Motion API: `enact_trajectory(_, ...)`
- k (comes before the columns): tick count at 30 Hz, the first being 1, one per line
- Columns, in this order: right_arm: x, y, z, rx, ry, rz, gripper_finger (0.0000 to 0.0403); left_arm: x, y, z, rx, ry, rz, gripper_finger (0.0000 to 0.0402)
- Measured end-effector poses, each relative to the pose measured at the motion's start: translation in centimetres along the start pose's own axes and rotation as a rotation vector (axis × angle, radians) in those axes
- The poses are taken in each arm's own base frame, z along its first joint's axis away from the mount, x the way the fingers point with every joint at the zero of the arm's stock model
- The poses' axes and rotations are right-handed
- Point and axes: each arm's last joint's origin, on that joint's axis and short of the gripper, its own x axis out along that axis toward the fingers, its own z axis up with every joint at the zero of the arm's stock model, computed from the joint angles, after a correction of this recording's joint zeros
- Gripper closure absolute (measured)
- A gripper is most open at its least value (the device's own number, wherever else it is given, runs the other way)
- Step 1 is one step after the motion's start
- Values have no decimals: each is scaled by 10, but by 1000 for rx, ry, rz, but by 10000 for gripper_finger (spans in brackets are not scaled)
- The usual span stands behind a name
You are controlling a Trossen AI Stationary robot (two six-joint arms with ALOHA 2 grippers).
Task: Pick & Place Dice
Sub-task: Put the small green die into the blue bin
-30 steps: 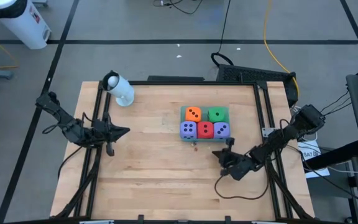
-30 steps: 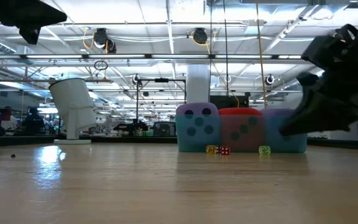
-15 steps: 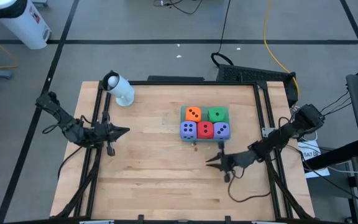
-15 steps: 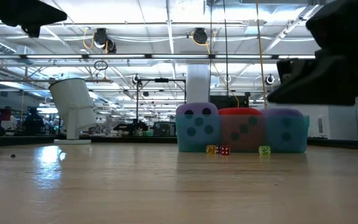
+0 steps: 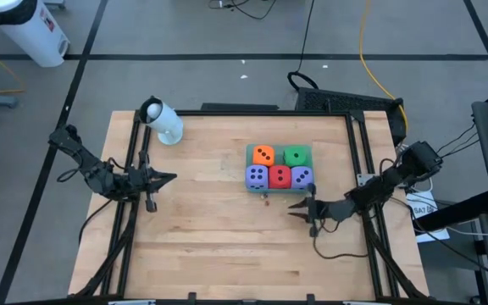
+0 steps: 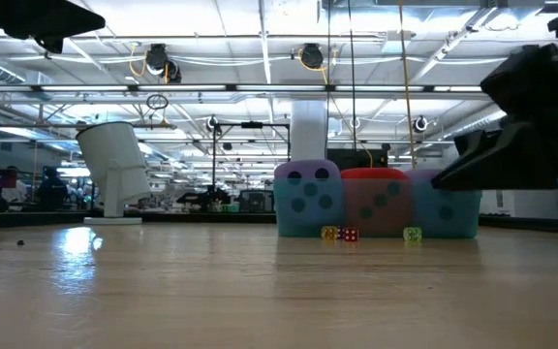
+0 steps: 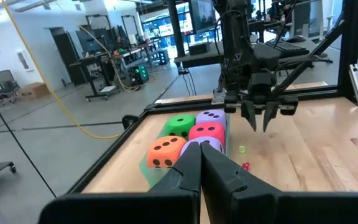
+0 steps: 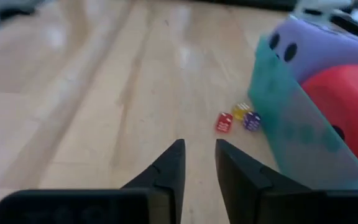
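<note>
Just beside the right claw (image 5: 296,206): the dice (image 5: 279,167).

We list: right gripper (image 8: 197,163) slightly parted, empty; purple die (image 8: 319,46); red die (image 8: 347,99); four tiny dice (image 8: 238,117) on table (image 8: 73,93).

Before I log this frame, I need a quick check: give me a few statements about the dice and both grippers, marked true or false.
1. The orange die sits beside the green die. True.
2. The right gripper holds the red die. False: it holds nothing, fingers slightly apart.
3. The left gripper is shut. True.
4. Small dice lie on the table by the foam cubes. True.
5. The white cup lies among the dice. False: it lies far off, near the left arm.
</note>
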Motion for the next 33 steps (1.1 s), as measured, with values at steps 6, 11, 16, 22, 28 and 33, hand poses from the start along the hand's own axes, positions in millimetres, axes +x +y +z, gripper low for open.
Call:
enact_trajectory(6, 13, 5, 4, 21, 113, -123, 266, 0, 0, 0, -3, 0, 0, 396)
enact_trajectory(11, 16, 3, 5, 56, 138, -172, 210, 0, 0, 0, -22, 1, 0, 396)
enact_trajectory(16, 16, -1, 0, 109, 176, -210, 191, 0, 0, 0, -22, 1, 0, 396)
enact_trajectory(22, 17, 3, 7, 91, 121, -171, 192, 0, 0, 0, -13, 1, 0, 396)
enact_trajectory(28, 15, 25, 20, 54, 150, -71, 192, 0, 0, 0, -11, 3, -1, 396)
enact_trajectory(33, 13, 24, 9, 123, 271, -168, 193, 0, 0, -1, -10, 5, -1, 396)
